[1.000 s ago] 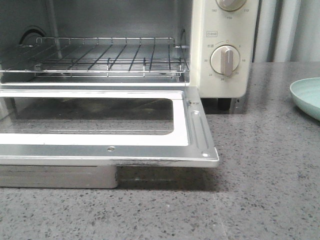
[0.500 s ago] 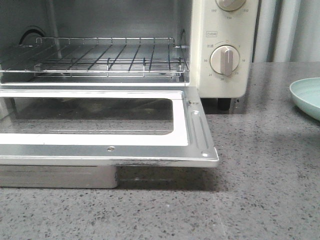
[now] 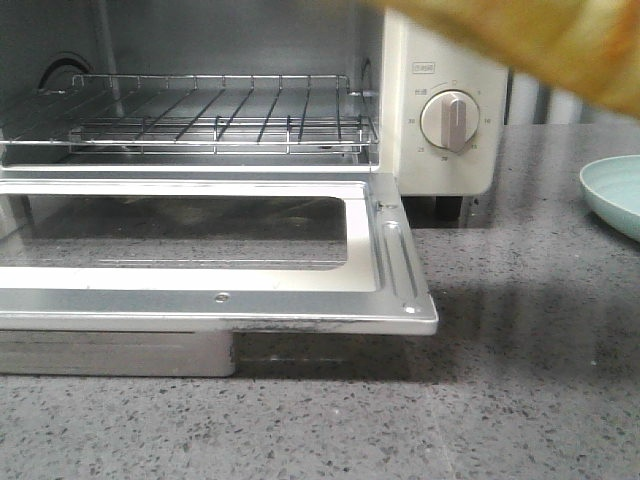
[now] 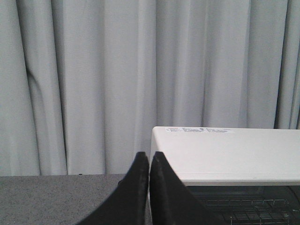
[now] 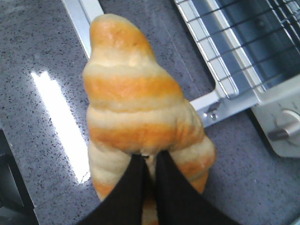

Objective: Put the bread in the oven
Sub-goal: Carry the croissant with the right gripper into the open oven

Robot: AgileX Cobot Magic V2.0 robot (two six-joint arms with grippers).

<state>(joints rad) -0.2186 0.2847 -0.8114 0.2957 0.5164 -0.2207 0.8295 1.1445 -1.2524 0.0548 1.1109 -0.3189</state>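
The bread, golden-orange with cream ridges, hangs above the grey counter, pinched in my right gripper. In the front view the bread shows as a blurred shape at the top right, in front of the oven's upper knob. The cream-white oven stands with its glass door folded down flat and its wire rack bare. My left gripper is shut on nothing, held high beside the oven's top. Neither gripper shows in the front view.
A pale green plate sits at the right edge of the counter. Grey curtains hang behind the oven. The open door juts out over the counter, close to the bread's far end.
The bread has come into the front view at the top right, covering the upper knob; it was not there before. The oven, door and plate have not moved.
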